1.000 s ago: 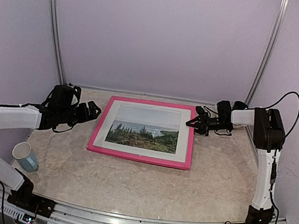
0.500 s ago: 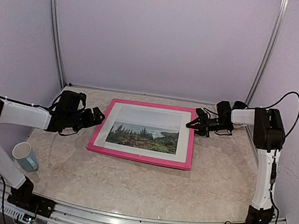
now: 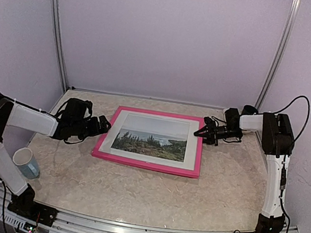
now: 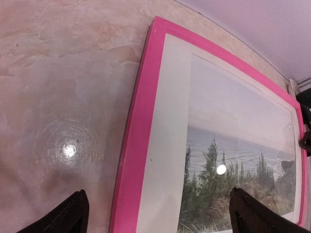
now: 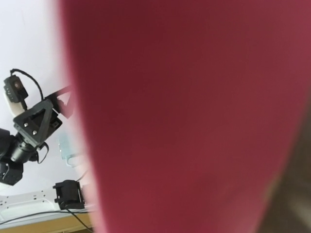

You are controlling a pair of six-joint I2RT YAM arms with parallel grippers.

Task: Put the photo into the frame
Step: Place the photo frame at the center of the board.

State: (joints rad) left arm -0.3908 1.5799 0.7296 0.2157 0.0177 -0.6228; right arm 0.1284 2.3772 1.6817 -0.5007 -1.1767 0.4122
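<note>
Frame (image 3: 143,163) is being shown lying flat on the marbled table (image 3: 149,200), pink-red front up. Photo (image 3: 151,142) is being seen inside it, w/ trees, water and pale sky, ringed by a white mat (image 3: 191,147). Both are sitting just right of the left claw (image 3: 103,125) and just left of the right claw (image 3: 205,133).

Left claw is being held wide open, w/ nothing betw. its fingers (image 4: 73,213). In the left wrist view the frame's left rail is being framed by the spread tips, one tip over bare table and the other over the pic. Whether this claw is touching the frame cannot be told.

Right claw is being held nearly closed on the frame's far right corner, approx. level w/ the tabletop. Its wrist view is being filled by blurred pink-red at close range, so its fingers are being hidden there.

Pale mug (image 3: 25,162) is being shown standing well in front and left of the left claw, toward that arm's base, apart from the frame.
</note>
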